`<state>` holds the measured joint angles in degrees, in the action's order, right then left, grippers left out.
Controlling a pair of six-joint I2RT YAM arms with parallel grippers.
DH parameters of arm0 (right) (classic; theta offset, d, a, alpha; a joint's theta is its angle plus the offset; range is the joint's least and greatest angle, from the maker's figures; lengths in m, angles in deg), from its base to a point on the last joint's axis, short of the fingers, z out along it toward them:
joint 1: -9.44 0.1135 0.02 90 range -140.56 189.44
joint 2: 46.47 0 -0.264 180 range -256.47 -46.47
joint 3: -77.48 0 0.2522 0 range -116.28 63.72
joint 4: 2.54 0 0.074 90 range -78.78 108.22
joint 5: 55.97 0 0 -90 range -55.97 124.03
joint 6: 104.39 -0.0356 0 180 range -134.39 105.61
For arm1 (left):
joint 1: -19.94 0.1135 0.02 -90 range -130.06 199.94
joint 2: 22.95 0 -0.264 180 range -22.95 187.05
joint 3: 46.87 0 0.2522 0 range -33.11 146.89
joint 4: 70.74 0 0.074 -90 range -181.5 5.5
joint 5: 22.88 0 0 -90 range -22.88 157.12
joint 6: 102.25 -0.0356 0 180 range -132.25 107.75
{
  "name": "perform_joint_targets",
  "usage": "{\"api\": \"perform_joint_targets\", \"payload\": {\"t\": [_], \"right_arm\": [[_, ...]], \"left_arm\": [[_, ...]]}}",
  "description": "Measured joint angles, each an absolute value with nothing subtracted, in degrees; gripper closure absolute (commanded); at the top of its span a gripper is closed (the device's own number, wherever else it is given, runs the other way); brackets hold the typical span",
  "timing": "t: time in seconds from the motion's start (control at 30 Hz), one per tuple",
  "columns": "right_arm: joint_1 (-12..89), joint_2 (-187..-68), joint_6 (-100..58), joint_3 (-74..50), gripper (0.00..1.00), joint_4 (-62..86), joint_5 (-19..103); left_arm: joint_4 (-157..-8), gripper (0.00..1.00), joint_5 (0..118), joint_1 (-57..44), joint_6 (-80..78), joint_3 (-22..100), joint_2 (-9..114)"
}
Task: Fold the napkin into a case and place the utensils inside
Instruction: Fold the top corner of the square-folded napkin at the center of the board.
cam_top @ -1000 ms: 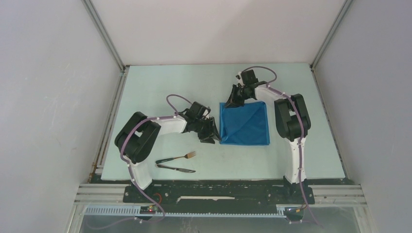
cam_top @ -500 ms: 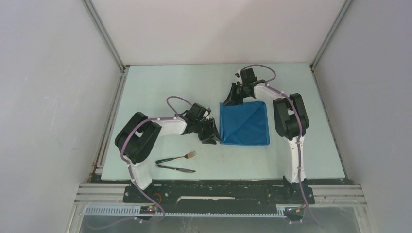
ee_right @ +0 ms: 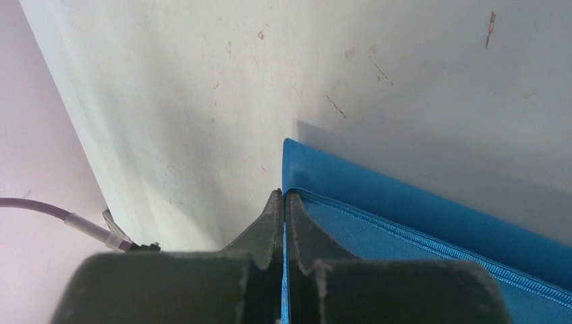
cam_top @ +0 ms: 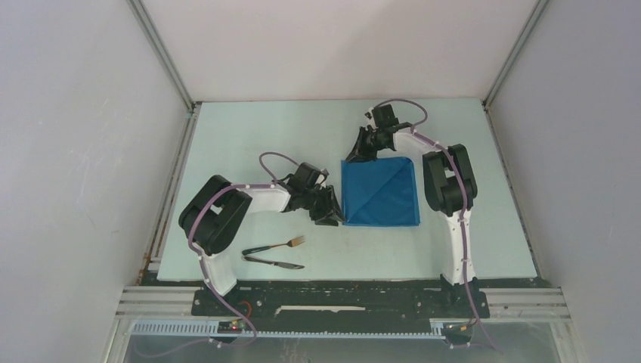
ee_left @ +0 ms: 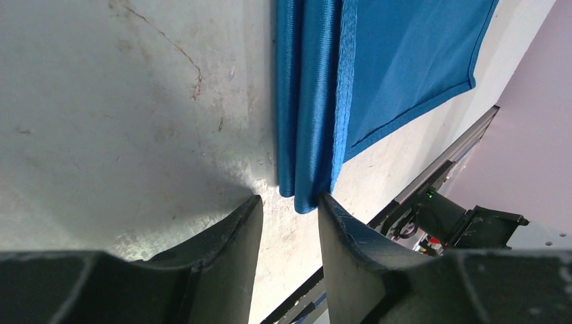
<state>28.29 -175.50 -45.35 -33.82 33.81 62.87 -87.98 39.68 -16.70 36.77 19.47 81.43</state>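
Here, right pincer (ee_right: 284, 197) clenched on napkin (cam_top: 380, 193) far corner; left pincer (ee_left: 290, 202) low, parted astride near corner

Bright, even light fell from overhead. On the table (ee_left: 135, 101), a soft shadow pooled before the left gripper (ee_left: 290, 202); another lay behind the napkin (ee_right: 418, 216). Nearest the wrist lenses, detail looked soft, perhaps defocused.

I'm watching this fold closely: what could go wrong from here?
The left gripper is open, with only a corner tip of the napkin between its jaws; closing there may miss some layers. The right gripper pinches just a thin edge, which could slip once pulled.
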Motion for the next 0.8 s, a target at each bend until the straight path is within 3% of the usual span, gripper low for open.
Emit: {"api": "perform_joint_targets", "payload": {"t": [0.8], "right_arm": [[27.6, -179.1, -46.4, -36.2, 1.0, 34.1, 63.1]], "left_arm": [[-86.8, 0.54, 39.3, -16.8, 37.3, 18.9, 81.4]]}}
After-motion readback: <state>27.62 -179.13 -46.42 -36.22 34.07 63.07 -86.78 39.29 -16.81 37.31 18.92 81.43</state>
